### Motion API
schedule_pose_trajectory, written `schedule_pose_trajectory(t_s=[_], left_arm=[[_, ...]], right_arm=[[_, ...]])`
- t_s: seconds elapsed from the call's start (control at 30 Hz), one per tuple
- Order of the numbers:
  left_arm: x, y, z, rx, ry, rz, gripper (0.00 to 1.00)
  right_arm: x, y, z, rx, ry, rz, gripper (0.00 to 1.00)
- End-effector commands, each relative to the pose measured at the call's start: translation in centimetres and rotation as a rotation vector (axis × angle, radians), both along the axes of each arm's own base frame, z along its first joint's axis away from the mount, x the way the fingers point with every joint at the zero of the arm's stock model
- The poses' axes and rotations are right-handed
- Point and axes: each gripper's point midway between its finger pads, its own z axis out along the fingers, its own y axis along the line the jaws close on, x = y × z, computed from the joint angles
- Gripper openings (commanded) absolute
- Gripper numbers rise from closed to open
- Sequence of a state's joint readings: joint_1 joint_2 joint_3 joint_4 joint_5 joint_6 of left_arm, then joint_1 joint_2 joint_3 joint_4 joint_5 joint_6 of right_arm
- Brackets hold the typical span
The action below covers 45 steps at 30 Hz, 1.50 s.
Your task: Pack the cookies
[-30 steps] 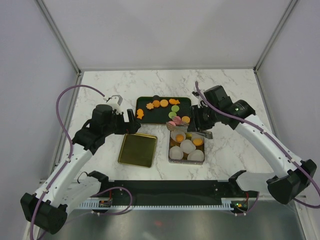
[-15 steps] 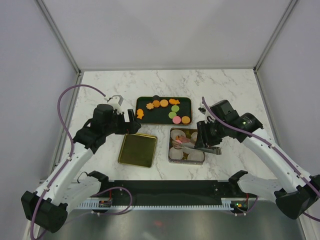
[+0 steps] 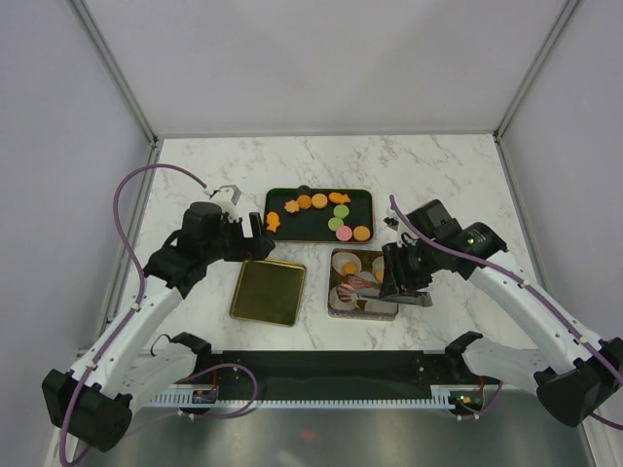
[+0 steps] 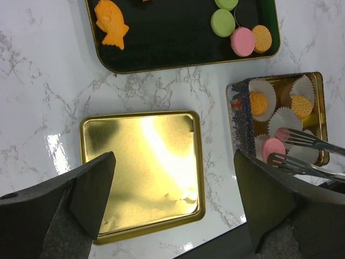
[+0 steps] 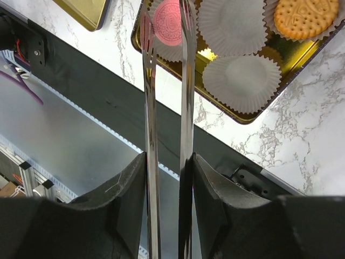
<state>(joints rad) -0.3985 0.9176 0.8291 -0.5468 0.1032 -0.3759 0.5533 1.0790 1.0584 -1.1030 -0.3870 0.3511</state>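
White marble tabletop (image 3: 448, 175) with grey walls on three sides is what I'm looking at from the top camera.

On my left gripper (image 4: 173, 156) the jaws stand wide apart with nothing between them. Straight below that gap lies a square gold tin lid (image 4: 140, 167), inside up and lying flat on the marble. Ahead of the jaws sits a black tray (image 4: 161, 32) holding loose cookies: an orange fish cookie (image 4: 110, 24) ahead and to the left, and a green round (image 4: 222, 22), a pink round (image 4: 242, 41) and an orange round (image 4: 262, 38) ahead and to the right. More orange cookies (image 3: 319, 200) line the tray's far side.

My right gripper (image 5: 168, 162) is clamped on a pair of metal tongs (image 5: 186, 81), one arm of the tongs pressed against each jaw. The tongs run forward from the jaws into a gold tin (image 5: 248, 116) lined with white paper cups (image 5: 236, 83). At the tips, a pink cookie (image 5: 168, 21) sits between the two arms, over one of the cups. I cannot tell whether it is lifted or resting in the paper. To the right of the tongs, one cup ahead holds a round orange biscuit (image 5: 304, 16), and two nearer cups show only paper.

From my left wrist, the tin is off to the right of the open jaws, with a swirled orange cookie (image 4: 259, 102) in a far cup.
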Motion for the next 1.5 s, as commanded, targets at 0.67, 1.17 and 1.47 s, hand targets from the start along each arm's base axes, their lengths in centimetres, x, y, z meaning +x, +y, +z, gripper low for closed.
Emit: schedule_pose_trajectory(t_s=[0.67,1.17,1.47], left_arm=[[0.3,0.2,0.4,0.007,-0.023,0.003,1.0],[0.4,0.2,0.4,0.009,-0.021,0.002,1.0],[0.3,0.3,0.6,0.007,-0.031,0.003,1.0]], right_arm=[[0.2,1.0,0.0,0.042,-0.017,0.035,0.49],[1.7,1.7,2.5,0.056,-0.079,0.034,0.49],[8.3,1.8,6.0,-0.029,-0.24,-0.009,0.49]])
